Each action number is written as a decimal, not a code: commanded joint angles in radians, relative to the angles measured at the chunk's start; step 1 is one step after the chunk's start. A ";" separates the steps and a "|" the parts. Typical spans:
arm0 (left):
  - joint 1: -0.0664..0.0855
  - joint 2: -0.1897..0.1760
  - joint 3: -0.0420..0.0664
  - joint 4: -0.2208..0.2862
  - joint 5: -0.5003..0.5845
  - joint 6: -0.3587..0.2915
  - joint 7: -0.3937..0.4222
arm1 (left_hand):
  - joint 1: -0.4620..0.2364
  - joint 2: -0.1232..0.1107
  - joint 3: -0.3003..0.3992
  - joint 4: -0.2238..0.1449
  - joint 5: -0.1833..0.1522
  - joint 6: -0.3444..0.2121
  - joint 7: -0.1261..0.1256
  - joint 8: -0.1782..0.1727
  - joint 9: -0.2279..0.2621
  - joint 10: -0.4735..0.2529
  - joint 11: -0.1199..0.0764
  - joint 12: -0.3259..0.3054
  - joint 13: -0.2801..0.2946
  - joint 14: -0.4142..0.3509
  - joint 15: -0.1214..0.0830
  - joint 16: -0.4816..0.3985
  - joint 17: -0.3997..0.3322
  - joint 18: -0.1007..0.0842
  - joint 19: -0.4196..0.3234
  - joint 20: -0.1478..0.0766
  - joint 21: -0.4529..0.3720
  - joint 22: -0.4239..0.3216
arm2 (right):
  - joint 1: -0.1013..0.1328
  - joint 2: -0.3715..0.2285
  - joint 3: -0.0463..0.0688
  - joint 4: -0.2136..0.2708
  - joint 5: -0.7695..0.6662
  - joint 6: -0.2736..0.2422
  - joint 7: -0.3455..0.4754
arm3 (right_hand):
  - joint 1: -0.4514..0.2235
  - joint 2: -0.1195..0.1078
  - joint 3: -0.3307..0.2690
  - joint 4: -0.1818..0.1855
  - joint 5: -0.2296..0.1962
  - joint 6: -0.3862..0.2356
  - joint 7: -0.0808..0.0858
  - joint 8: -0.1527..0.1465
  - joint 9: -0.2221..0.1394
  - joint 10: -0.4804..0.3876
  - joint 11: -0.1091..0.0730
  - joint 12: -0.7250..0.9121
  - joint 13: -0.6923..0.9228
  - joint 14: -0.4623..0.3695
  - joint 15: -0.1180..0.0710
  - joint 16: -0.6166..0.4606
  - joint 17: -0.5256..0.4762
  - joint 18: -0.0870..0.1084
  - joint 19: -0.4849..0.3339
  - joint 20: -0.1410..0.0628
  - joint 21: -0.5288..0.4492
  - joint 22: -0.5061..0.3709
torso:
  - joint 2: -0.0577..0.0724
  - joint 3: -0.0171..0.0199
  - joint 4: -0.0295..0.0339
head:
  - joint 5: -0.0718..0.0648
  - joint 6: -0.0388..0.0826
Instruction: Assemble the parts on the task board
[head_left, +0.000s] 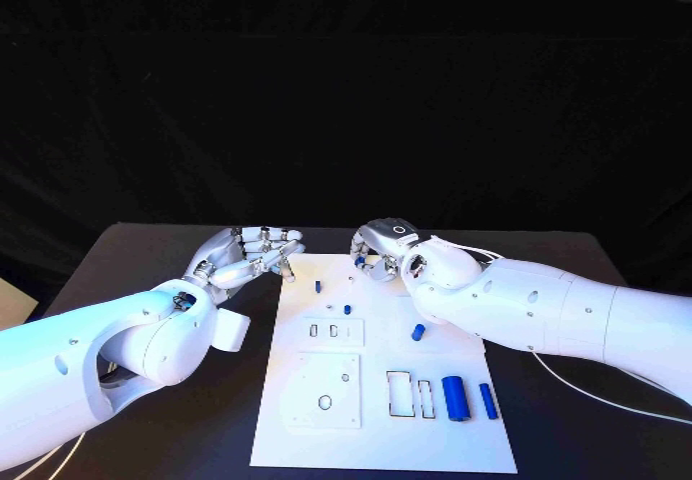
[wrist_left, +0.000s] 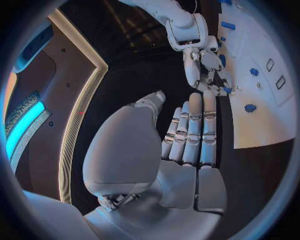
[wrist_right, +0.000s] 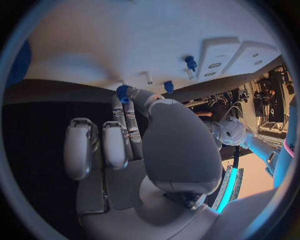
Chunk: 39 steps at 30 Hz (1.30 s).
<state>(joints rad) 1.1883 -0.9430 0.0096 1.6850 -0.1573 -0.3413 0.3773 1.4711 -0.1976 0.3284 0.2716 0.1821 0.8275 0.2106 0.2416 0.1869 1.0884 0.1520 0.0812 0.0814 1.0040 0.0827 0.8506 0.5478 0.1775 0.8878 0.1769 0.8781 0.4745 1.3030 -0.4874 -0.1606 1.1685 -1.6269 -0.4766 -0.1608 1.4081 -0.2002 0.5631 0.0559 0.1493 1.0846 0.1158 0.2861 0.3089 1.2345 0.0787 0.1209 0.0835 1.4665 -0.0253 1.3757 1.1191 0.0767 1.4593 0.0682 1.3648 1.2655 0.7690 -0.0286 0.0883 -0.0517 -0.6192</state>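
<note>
Now we see the right silver hand (head_left: 392, 250) pinching a small blue plastic part (wrist_right: 123, 93) at the flat white task board's (head_left: 382, 440) twelve o'clock edge, presumably for seating | left silver hand (head_left: 248, 256) at ten o'clock, fingers straight, empty, leaving room.

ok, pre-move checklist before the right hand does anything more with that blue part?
1. Right hand has the small blue part pinched at its fingertips: ok.
2. Left hand holds nothing, fingers extended: ok.
3. Left hand out of the right hand's way, at the far left corner of the task board: ok.
4. Which socket sits under the held part: cannot tell.
5. Thick blue cylinder and slim blue cylinder lie at the board's near right, away from both hands: ok.
6. Held part square to the board: cannot tell.
</note>
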 joint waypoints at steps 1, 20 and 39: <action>0.003 0.003 0.001 0.001 0.001 0.017 0.005 | 0.003 0.002 0.005 -0.002 -0.006 -0.007 0.012 -0.003 0.001 -0.002 0.002 -0.002 0.001 -0.009 0.000 0.007 -0.001 0.004 -0.006 0.002 0.006 0.001 | -0.002 0.005 0.000 -0.003 0.000 0.018 0.014 | -0.008 0.001 0.001 -0.003 0.002 -0.009 0.002 0.002 0.001 0.035 -0.029 0.006 0.032 0.029 -0.005 0.005 0.000 -0.016 0.007 0.002 0.002 -0.001 | 0.001 0.0006 0.0007 | -0.001 0.002; 0.018 0.005 0.001 0.001 0.000 0.017 0.001 | 0.003 0.003 0.005 -0.002 -0.006 -0.008 0.012 -0.004 0.001 -0.003 0.003 -0.002 0.001 -0.009 0.001 0.007 -0.001 0.004 -0.007 0.002 0.008 0.002 | -0.005 0.028 -0.001 -0.040 0.003 0.027 0.020 | -0.028 -0.010 0.003 0.001 -0.001 -0.039 0.008 -0.009 0.009 0.014 -0.021 -0.010 0.034 0.027 0.002 0.006 -0.007 -0.015 0.003 0.007 -0.001 -0.002 | 0.007 -0.0006 0.0002 | 0.005 0.002; 0.022 0.003 0.001 -0.001 0.000 0.019 -0.001 | 0.002 0.003 0.005 -0.001 -0.007 -0.009 0.013 -0.004 0.001 -0.004 0.003 -0.003 0.001 -0.010 0.001 0.007 -0.002 0.004 -0.009 0.003 0.010 0.003 | -0.003 -0.010 -0.001 -0.001 0.015 0.008 0.025 | -0.055 -0.044 -0.176 0.033 0.014 -0.180 0.028 -0.082 0.025 -0.243 0.030 -0.047 -0.001 -0.014 0.043 -0.057 -0.150 0.044 -0.116 0.046 -0.244 -0.306 | 0.005 -0.0018 -0.0037 | 0.008 0.006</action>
<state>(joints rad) 1.2080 -0.9405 0.0095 1.6830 -0.1575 -0.3391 0.3725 1.4711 -0.1976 0.3284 0.2716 0.1821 0.8275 0.2106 0.2416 0.1867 1.0884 0.1520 0.0812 0.0813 1.0005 0.0862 0.8545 0.5471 0.1775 0.8845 0.1805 0.8822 0.4770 1.2989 -0.4873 -0.1616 1.1535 -1.6135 -0.4596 -0.1448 1.3538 -0.2411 0.3840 0.0904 0.1613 0.9075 0.1418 0.2047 0.3344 0.9996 0.1077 0.0742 0.0842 1.4522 0.0148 1.3186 0.9692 0.1094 1.3465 0.1139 1.1250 0.9646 0.7753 -0.0306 0.0856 -0.0429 -0.6138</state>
